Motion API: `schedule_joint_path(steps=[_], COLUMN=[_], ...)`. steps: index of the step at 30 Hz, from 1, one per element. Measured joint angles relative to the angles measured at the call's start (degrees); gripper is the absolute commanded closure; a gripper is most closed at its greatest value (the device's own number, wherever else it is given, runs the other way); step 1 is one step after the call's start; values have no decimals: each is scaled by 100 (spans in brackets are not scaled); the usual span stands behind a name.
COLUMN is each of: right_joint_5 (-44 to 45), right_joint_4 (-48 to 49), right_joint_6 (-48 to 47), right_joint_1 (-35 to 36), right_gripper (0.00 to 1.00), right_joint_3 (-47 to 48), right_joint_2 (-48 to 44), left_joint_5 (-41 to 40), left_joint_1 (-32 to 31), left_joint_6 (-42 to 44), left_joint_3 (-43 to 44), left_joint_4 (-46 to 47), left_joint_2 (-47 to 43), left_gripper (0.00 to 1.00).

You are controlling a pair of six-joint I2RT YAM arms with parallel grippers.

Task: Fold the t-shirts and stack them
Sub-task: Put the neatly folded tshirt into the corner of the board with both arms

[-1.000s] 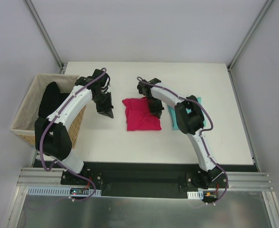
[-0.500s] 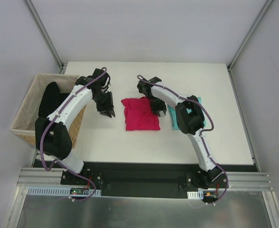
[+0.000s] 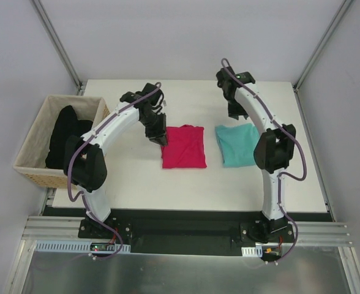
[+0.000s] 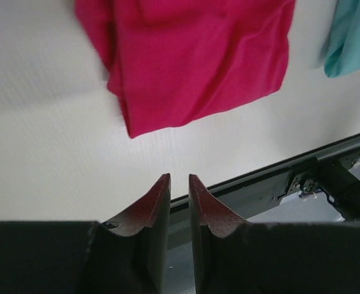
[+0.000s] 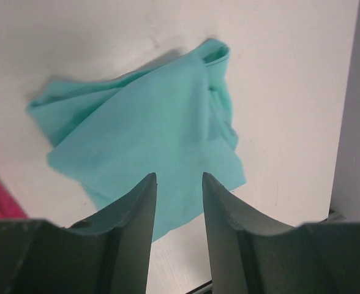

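Observation:
The crimson-pink t-shirt lies folded flat on the white table, and it fills the top of the left wrist view. To its right the teal t-shirt lies loosely folded by itself, seen large in the right wrist view. My left gripper hovers at the pink shirt's upper left edge. Its jaws stand a narrow gap apart with nothing between them. My right gripper hangs just behind the teal shirt, open and empty.
A woven wicker basket stands off the table's left edge with dark cloth inside. The table's right edge runs close beside the teal shirt. A metal rail lines the near edge.
Both grippers have opened. The right one let go of the pink shirt and swung back and right to the teal shirt, now uncovered. The left gripper moved right to the pink shirt's edge.

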Motion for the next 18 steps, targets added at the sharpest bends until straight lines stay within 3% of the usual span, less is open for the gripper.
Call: schedule_joint_path(steps=[9, 18], right_joint_5=[-142, -730], right_joint_4=[304, 789], right_joint_6=[-219, -560], right_joint_1=[-1425, -1801], right_gripper=[51, 48], right_joint_3=[-922, -1189], right_joint_2=[-2, -2], left_joint_5=[297, 505], left_joint_1=[-949, -1220], left_joint_6=[-120, -262], left_joint_3=[1023, 1847], left_joint_4=[98, 120], left_joint_2=[1023, 1862], left_gripper=[78, 78])
